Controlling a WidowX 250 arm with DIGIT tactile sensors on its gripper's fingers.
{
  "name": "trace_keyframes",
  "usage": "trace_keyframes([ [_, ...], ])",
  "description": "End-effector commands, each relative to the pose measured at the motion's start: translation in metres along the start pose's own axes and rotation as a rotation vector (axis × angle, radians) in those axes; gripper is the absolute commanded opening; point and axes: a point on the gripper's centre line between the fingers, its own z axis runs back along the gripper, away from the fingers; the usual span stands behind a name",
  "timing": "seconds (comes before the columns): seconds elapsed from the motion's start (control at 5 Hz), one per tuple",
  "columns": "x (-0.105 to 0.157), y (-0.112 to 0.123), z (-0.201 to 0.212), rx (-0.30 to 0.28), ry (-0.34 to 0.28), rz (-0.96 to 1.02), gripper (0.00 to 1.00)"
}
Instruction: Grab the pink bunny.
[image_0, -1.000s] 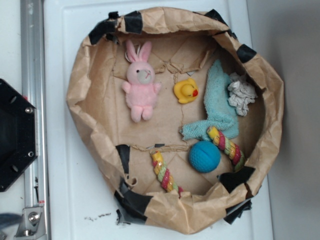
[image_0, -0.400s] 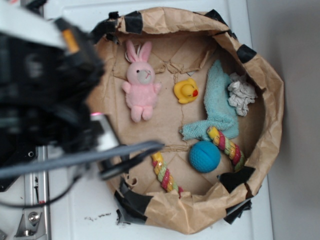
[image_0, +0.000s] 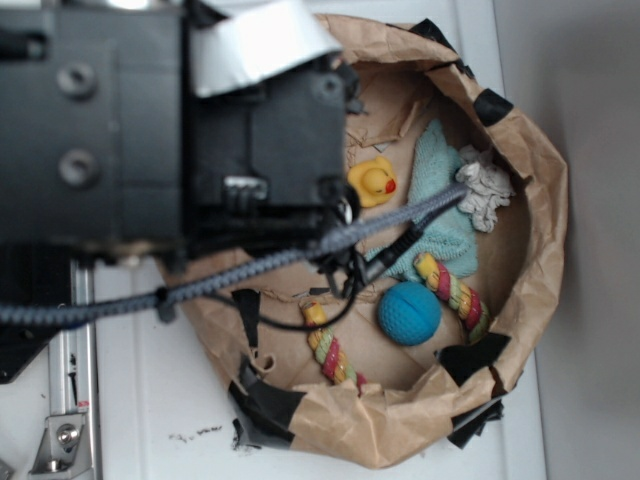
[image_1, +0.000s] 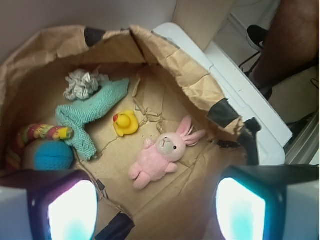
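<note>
We see the pink bunny (image_1: 161, 157) lying on its back on the floor of a crumpled brown paper basket (image_1: 190, 75), and we place everything else relative to that bunny. In the wrist view its ears point toward the basket wall on the right, its legs toward the lower left. The yellow duck (image_1: 124, 123) sits just beside the bunny, up and to the left of its head, apart from it. Farther left of the bunny lies a teal cloth (image_1: 90, 116), with a grey crumpled rag (image_1: 81, 84) touching its upper end. Well to the bunny's left are a blue ball (image_1: 53, 156) and a striped rope toy (image_1: 35, 134), the rope lying against the ball.

Our end effector (image_1: 155, 207) hangs above the basket with its two fingers (image_1: 72, 210) spread wide, empty, the bunny showing in the gap between them and untouched.

In the exterior view the black arm (image_0: 170, 130) covers the bunny entirely; the duck (image_0: 372, 182) and ball (image_0: 409, 313) show past it. The basket rests on a white bench (image_0: 150, 400)
</note>
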Motion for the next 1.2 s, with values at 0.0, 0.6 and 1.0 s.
trace_keyframes([
  [0.0,0.011,0.006,0.011,-0.034,-0.039,0.024,1.00],
  [0.6,-0.019,0.004,-0.135,-0.084,0.054,0.004,1.00],
  [1.0,-0.032,-0.001,-0.172,-0.059,0.044,-0.082,1.00],
])
